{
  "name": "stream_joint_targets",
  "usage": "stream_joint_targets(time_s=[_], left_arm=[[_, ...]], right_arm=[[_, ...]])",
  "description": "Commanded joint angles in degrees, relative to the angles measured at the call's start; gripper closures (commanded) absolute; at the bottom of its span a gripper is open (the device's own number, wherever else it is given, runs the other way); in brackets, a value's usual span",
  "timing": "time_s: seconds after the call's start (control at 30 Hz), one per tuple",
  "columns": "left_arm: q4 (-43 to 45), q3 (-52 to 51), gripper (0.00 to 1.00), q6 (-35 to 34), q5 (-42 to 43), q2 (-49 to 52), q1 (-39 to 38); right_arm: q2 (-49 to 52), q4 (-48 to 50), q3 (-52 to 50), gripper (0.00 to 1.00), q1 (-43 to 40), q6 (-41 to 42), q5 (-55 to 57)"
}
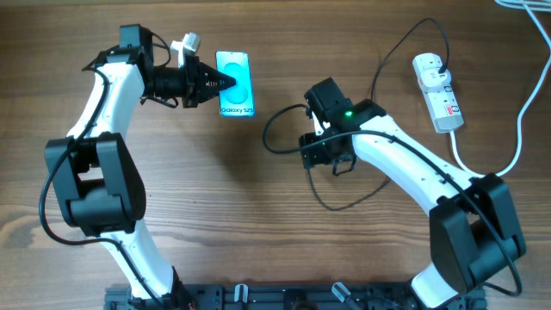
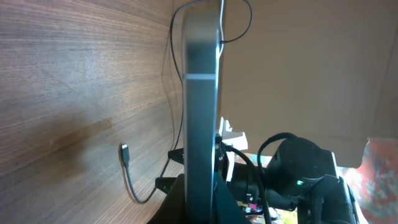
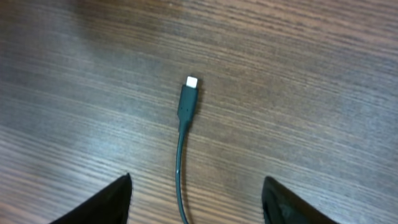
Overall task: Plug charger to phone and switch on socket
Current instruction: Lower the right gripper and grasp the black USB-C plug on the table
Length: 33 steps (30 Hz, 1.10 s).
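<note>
Currently I'm at the pick-up of the charger (image 1: 264,136), as I judge it. My right gripper (image 3: 197,179) hangs over the middle of the table (image 1: 215,215), jaws apart and empty. Its fingers (image 3: 115,199) stand one on either side of the thin black cable (image 3: 181,155). The plug (image 3: 188,99) lies flat on the wood just ahead of them, metal tip pointing away from the wrist.

My left gripper (image 1: 219,83) is clamped on the phone (image 1: 241,99) toward the far edge, left of centre — screen up in the overhead view, edge-on from the left wrist. The phone is lifted clear of the table. The socket (image 1: 437,93) sits near the far right corner, well apart from both arms; whether its switch is on I cannot make out.

Next, in my view, I lower the right jaws and close on the black body just behind the tip — not on the soft cable, which would let the plug droop. The tip then has to line up with the port I expect on the phone's bottom edge, so the grip angle matters. The loop looks slack enough, but it could snag the arm.
</note>
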Motion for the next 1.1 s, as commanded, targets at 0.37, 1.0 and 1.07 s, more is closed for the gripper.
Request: stream_joint_targets(time_s=[0.37, 1.0, 1.07], left_arm=[[0.20, 0.17, 0.96, 1.92, -1.42, -2.23, 0.00], [-0.66, 0.17, 0.96, 1.90, -1.40, -2.23, -0.02], [-0.66, 0.17, 0.96, 1.90, -1.40, -2.23, -0.02]], right_arm=[[7.80, 5.42, -0.90, 0.50, 4.57, 8.96, 5.44], [9.75, 7.96, -0.92, 0.65, 5.88, 10.51, 8.46], [9.77, 8.22, -0.92, 0.66, 6.12, 10.54, 8.39]])
